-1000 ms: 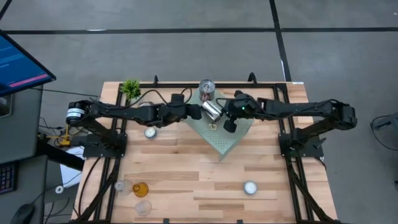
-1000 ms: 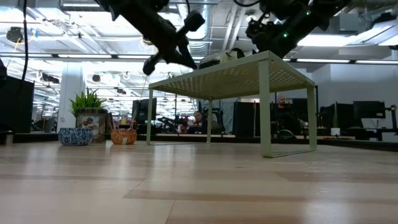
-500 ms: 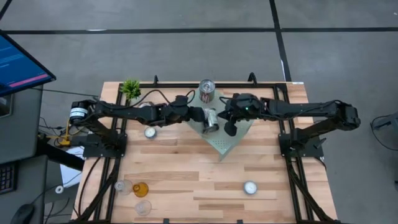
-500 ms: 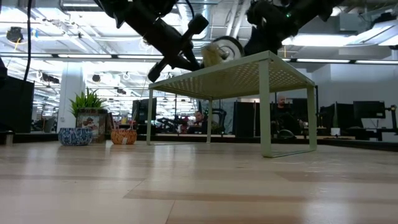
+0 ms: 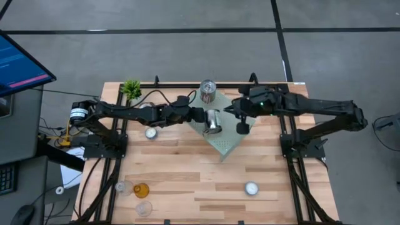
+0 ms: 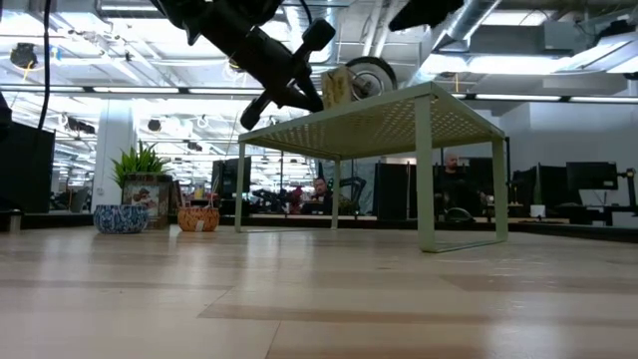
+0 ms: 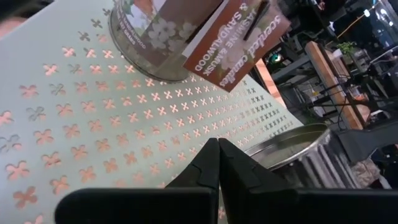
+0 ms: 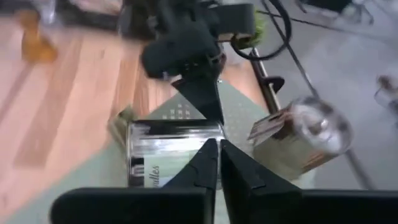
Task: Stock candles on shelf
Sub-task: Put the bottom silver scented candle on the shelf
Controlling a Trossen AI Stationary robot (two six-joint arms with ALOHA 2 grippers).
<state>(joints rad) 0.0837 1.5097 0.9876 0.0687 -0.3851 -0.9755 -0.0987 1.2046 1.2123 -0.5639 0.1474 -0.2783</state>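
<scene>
Overhead downward, tabletop-level across, two close wrist views — all sharing the shelf (image 5: 224, 139).

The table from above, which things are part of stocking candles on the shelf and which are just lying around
Part of the job:
shelf
two silver tin candles on it
tealights
glass holders
amber holder

Just lying about:
potted plant
monitor

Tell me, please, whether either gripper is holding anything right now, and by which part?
Nothing is held. The left gripper is shut beside the tipped silver tin on the shelf; the right gripper is shut and empty.
</scene>
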